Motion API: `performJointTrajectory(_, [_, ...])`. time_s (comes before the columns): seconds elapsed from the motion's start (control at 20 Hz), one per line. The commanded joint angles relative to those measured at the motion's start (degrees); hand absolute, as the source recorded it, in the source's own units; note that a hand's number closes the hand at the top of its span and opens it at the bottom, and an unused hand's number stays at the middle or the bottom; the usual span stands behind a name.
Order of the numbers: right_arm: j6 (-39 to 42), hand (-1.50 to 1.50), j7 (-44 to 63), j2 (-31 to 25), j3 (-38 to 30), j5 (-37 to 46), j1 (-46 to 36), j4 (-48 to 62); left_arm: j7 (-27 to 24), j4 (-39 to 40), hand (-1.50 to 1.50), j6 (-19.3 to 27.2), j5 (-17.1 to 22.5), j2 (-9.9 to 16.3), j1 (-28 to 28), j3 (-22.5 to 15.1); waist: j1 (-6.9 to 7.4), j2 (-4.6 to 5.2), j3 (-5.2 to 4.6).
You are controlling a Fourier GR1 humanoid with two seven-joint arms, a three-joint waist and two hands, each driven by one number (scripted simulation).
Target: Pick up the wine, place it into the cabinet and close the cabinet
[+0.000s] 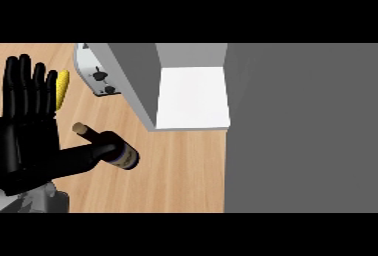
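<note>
The cabinet (190, 97) stands open on the wooden counter (177, 175), its white inner floor showing between grey walls, with a broad grey panel, perhaps its door, filling the view to the right of the opening. The wine bottle (111, 150) stands upright on the counter below and to the left of the cabinet's opening, near its front corner but apart from it, its cork-coloured mouth toward the upper left of the view and its dark labelled body toward the lower right. The left hand (29, 130) shows left of the cabinet, at the view's left edge, fingers straight and pointing up, the palm flat; its thumb reaches out toward the bottle and overlaps it, though whether it actually touches is hard to tell from this angle. A yellow object (63, 90) peeks out from behind the fingers, and a white appliance with black knobs (97, 75) sits against the cabinet's left wall.
</note>
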Motion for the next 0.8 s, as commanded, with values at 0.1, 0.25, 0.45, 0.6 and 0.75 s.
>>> performJointTrajectory(0.1, [3.61, -1.5, 9.05, -3.22, -1.47, -8.56, 2.52, -6.33, 6.73, 6.97, -1.5, 10.71, 0.02, -2.0, -11.55, -0.75, 0.34, -0.14, 0.12])
performJointTrajectory(0.25, [2.94, -1.5, 12.46, -2.89, -1.69, -9.49, 4.93, -11.22, 8.92, 3.64, -1.5, 9.29, 2.0, -2.04, -9.62, -1.14, 0.92, -0.25, 0.11])
performJointTrajectory(0.45, [4.57, -1.5, 11.09, -2.2, -4.12, -9.7, 2.4, -7.95, 5.36, 9.3, -1.5, 14.34, 1.99, -2.06, -12.14, -4.53, 1.03, -0.16, 0.11])
performJointTrajectory(0.6, [4.33, -1.5, 14.77, -2.28, -5.88, -11.77, 3.23, -11.39, 6.68, 7.89, -1.5, 17.3, -0.3, -2.06, -12.19, -7.54, 1.02, -0.19, 0.11])
performJointTrajectory(0.75, [4.25, -1.5, 11.66, 1.25, 0.14, -4.68, 2.4, -7.73, 9.4, 8.18, -1.5, 19.49, -2.49, -2.07, -14.99, -8.96, 1.12, -0.19, 0.12])
